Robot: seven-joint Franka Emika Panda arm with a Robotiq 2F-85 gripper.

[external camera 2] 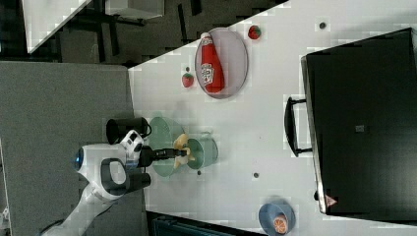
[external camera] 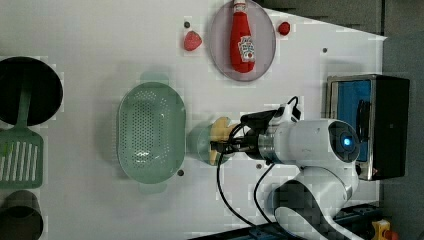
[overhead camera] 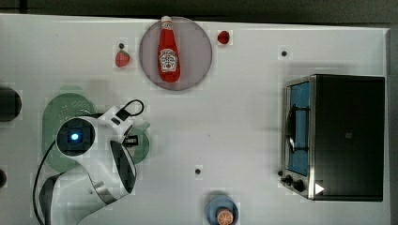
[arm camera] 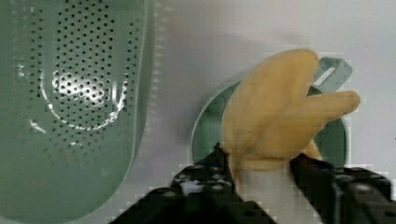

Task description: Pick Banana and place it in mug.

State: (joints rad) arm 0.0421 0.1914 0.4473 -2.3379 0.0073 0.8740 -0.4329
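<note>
The pincer point(arm camera: 259, 170) was over the mug point(arm camera: 336, 140) w/ the banana point(arm camera: 275, 116) sitting between its fingers point(arm camera: 212, 170); the cream end ran down between the two black fingers, yellow flaps fanned out over the mug's mouth. Honestly couldn't tell if the fingers were clamped on it or just loose beside it; they stood about banana-width apart.

In the left view the banana point(external camera: 220, 131) poked out at the mug point(external camera: 199, 142) rim, pincer point(external camera: 222, 146) coming in from 3 o'clock; the green colander point(external camera: 150, 131) sat just beside the mug at 9 o'clock.

Rest of the counter point(overhead camera: 244, 122) in the top view: ketchup bottle point(overhead camera: 168, 49) lying on a grey plate point(overhead camera: 197, 51) at 12 o'clock; strawberry point(overhead camera: 122, 58) off the plate's 9 o'clock; toaster oven point(overhead camera: 335, 136) at 3 o'clock; blue cup point(overhead camera: 222, 211) w/ an orange point(overhead camera: 225, 216) at 6 o'clock.
</note>
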